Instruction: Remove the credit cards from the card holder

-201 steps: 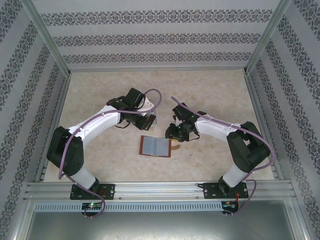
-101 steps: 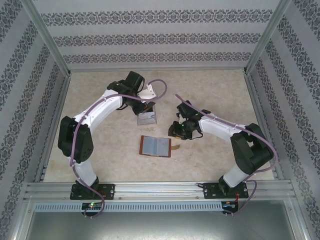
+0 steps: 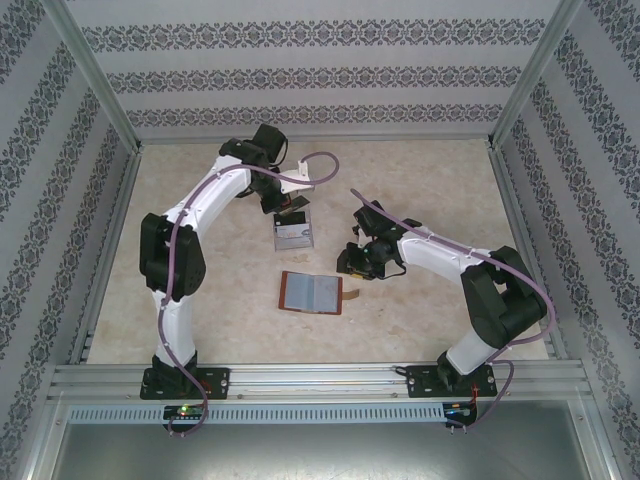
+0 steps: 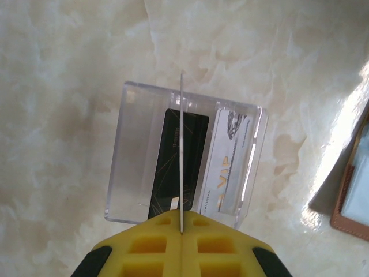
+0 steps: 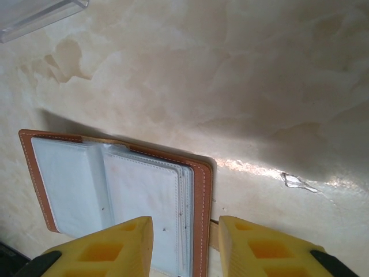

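Marbled tabletop (image 3: 420,180): three cards (image 4: 193,156), one holder (image 3: 312,292)

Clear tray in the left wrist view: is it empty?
No, a black card and a white card lie side by side inside the clear tray.
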`<act>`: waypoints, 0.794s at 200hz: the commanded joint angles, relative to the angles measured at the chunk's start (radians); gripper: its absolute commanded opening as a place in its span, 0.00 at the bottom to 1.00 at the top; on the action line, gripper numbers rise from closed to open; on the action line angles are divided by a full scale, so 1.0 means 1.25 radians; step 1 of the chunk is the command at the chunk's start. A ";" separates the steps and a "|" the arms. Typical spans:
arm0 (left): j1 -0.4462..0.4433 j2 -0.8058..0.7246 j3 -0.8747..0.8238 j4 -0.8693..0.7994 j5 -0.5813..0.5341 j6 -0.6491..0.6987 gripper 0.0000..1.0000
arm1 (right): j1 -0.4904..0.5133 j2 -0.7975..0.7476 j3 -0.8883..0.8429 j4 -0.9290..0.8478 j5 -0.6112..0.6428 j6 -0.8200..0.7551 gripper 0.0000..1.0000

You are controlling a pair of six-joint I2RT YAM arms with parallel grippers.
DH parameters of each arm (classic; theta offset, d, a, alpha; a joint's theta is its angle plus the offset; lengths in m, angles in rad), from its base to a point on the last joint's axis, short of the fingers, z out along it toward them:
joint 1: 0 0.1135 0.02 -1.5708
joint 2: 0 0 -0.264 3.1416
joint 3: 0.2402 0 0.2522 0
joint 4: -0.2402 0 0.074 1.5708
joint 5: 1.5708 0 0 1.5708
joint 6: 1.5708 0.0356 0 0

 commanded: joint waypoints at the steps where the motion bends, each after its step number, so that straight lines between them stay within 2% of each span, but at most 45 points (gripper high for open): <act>1: 0.002 0.035 0.048 -0.089 -0.020 0.085 0.00 | -0.008 0.014 0.025 -0.012 -0.009 -0.010 0.36; 65: 0.001 0.097 0.091 -0.113 -0.057 0.129 0.00 | -0.008 0.024 0.032 -0.014 -0.012 -0.010 0.36; 159: -0.008 0.194 0.224 -0.215 -0.095 0.167 0.00 | -0.010 0.030 0.030 -0.009 -0.012 -0.008 0.36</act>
